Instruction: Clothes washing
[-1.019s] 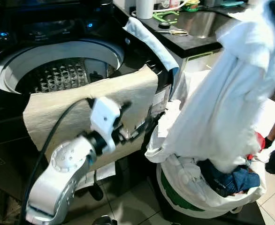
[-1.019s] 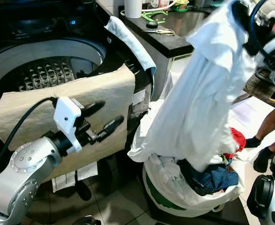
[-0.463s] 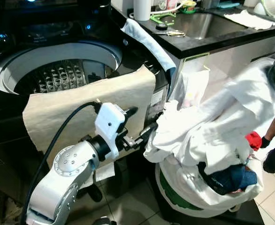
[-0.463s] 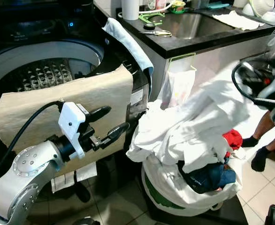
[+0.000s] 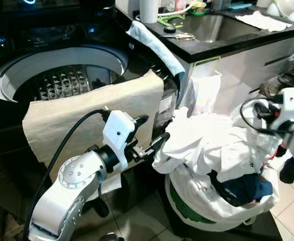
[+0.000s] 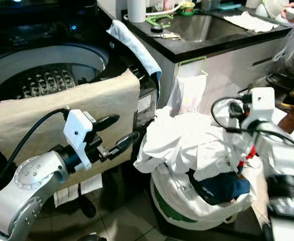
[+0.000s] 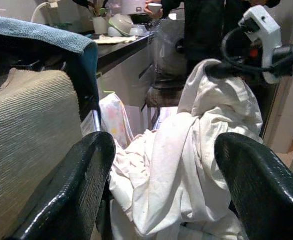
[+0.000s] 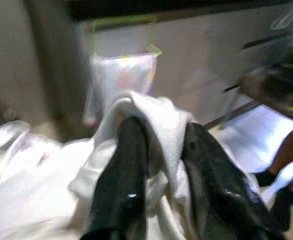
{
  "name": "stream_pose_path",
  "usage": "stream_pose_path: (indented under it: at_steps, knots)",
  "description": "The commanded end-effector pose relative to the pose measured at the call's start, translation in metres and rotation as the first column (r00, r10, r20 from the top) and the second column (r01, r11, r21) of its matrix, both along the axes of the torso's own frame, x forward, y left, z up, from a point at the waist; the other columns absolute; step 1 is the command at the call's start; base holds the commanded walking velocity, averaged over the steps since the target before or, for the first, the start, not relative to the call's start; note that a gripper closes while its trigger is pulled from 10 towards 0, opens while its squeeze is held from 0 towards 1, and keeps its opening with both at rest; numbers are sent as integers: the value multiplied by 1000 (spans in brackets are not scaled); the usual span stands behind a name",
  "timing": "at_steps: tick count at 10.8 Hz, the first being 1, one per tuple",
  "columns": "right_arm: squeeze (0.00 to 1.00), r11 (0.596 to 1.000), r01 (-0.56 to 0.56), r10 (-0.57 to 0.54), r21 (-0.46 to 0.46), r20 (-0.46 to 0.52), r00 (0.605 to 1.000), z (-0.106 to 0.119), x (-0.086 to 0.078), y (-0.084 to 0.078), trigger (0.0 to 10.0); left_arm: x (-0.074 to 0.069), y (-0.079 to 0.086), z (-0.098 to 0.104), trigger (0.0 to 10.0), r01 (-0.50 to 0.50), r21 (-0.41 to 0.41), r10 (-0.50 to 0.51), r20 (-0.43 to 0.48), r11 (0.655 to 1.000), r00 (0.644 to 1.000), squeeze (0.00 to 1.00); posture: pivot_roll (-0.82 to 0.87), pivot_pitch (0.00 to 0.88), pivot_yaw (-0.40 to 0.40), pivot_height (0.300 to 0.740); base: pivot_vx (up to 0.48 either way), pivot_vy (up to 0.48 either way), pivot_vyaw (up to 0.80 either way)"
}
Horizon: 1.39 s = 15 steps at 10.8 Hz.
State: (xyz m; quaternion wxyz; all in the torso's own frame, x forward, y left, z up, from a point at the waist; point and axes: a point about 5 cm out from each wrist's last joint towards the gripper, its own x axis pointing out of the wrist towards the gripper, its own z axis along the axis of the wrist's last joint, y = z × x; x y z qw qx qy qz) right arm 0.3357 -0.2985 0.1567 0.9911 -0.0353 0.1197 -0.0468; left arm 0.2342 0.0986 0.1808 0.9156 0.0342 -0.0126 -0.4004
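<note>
A big white garment (image 5: 207,145) lies heaped over the white laundry bag (image 5: 187,208), which also holds dark blue jeans (image 5: 240,188) and a red item (image 6: 247,153). My right gripper (image 8: 164,130) is shut on a fold of the white garment, low over the right side of the heap. To the left of the heap, in front of the washer, my left gripper (image 5: 154,128) is open, its fingers (image 7: 61,200) pointing at the garment with nothing between them. The top-loading washer's drum (image 5: 61,80) stands open at the back left.
A beige mat (image 5: 87,110) hangs over the washer's front and a blue towel (image 5: 154,42) over its right edge. A black counter with a sink (image 5: 212,25) runs behind the bag. A person's foot (image 5: 287,170) stands on the tiled floor at the right.
My right gripper has come down from high up, and the white garment it holds has dropped from hanging full length into a heap on the bag. The left gripper has edged toward the heap.
</note>
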Motion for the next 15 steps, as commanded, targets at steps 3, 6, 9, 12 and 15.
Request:
stream_pose_path:
  at_steps: [3, 6, 9, 12, 15]
  knots:
    - [1000, 990, -129, 132, -51, 43, 990, 4, 16, 22, 10000, 1, 0, 4, 10000, -8, 22, 7, 15, 1000, 1000, 0, 9, 0, -2, 719, 0, 0, 0]
    - [1000, 993, -51, 62, -105, 111, 992, 13, 27, 20, 10000, 2, -1, 4, 10000, -12, 25, 12, 14, 1000, 1000, 0, 5, 0, 2, 719, 0, 0, 0]
    - [1000, 990, -108, 120, -96, 125, 985, 34, 24, 15, 10000, 0, 2, 5, 10000, -24, 22, 23, 14, 999, 1000, 0, 10, 4, -13, 719, 0, 0, 0]
    - [1000, 994, -46, 37, -98, -88, 995, 4, 8, -9, 10000, -1, -1, 3, 10000, -9, 24, 9, 8, 1000, 1000, 0, 8, 2, -6, 719, 0, 0, 0]
    - [1000, 952, -304, 303, -19, -43, 952, 6, 11, 19, 10000, 1, -1, 3, 10000, -2, 43, 2, 11, 999, 1000, 0, 4, 0, 10, 719, 0, 0, 0]
